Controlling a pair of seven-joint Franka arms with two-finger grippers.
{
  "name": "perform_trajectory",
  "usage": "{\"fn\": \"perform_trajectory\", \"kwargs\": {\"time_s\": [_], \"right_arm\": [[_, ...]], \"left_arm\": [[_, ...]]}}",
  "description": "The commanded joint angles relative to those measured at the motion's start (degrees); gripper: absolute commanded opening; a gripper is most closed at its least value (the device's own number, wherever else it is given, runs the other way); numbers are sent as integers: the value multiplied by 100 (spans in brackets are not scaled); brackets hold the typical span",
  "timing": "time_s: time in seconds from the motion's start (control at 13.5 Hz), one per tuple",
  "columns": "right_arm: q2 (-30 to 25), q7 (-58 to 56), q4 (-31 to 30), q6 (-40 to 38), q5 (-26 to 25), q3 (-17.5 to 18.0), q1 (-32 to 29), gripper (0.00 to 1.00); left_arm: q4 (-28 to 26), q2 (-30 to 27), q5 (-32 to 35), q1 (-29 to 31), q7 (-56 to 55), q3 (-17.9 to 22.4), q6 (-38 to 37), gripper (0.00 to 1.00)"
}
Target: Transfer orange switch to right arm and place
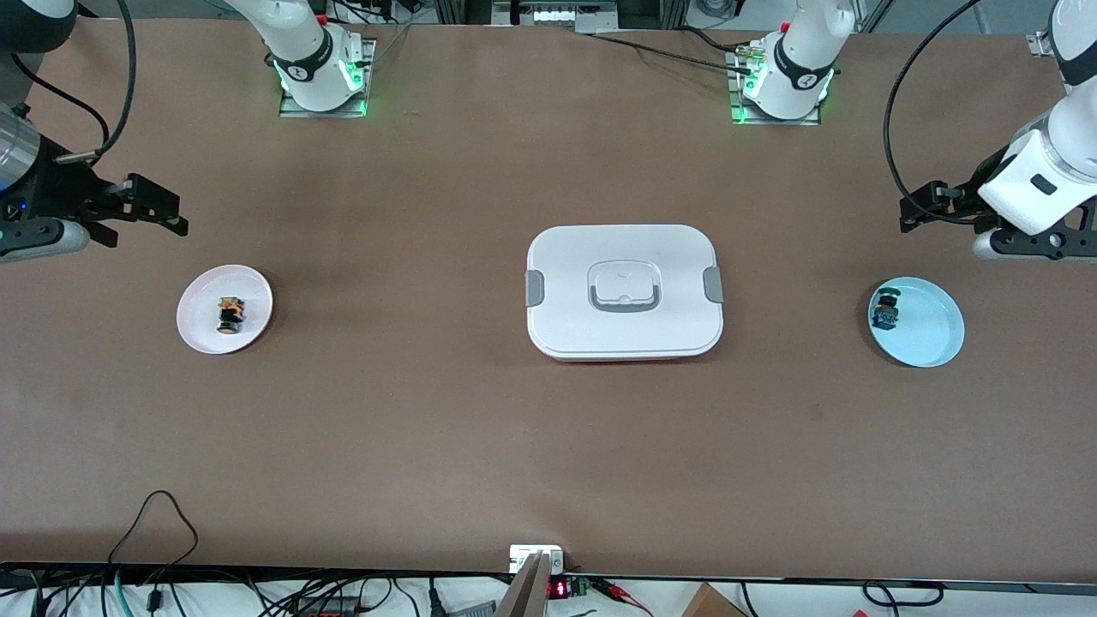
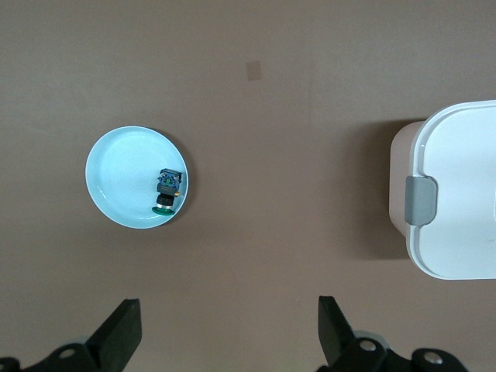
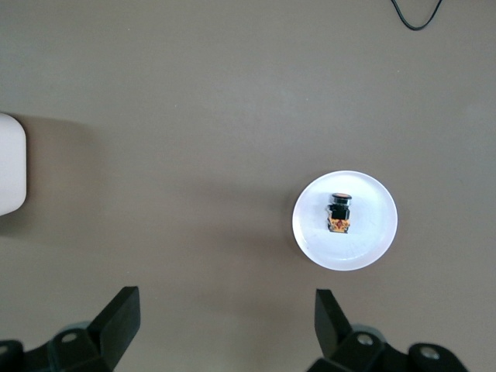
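The orange switch (image 1: 230, 314) lies on a small white plate (image 1: 201, 313) at the right arm's end of the table. It also shows in the right wrist view (image 3: 339, 213), on the same plate (image 3: 372, 232). My right gripper (image 1: 176, 214) hangs open and empty over bare table beside that plate; its own view shows it (image 3: 225, 310) with jaws wide apart. My left gripper (image 1: 908, 214) hangs open and empty over bare table at the left arm's end, and shows in its own view (image 2: 229, 318).
A light blue plate (image 1: 930, 330) at the left arm's end holds a tiny blue-and-green part (image 1: 887, 313), which also shows in the left wrist view (image 2: 167, 190). A white lidded box (image 1: 624, 291) with grey clips stands at the table's middle.
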Motion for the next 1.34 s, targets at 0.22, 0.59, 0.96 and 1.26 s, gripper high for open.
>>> {"fn": "perform_trajectory", "kwargs": {"time_s": [0.22,0.59,0.96,1.26], "right_arm": [[-115,78,0,-142,-639,245,273,100],[-116,105,-9,-239,-756,166,294,100],[-98,96,-27,-300,-247,78,74,100],[-71,52,-9,-292,-273,78,74,100]], "left_arm": [[76,-24,-100,23,-42,-26,-110,100],[76,-24,-100,23,-42,-17,-110,100],[76,-24,-100,23,-42,-26,-110,100],[76,-24,-100,23,-51,-26,-110,100]]}}
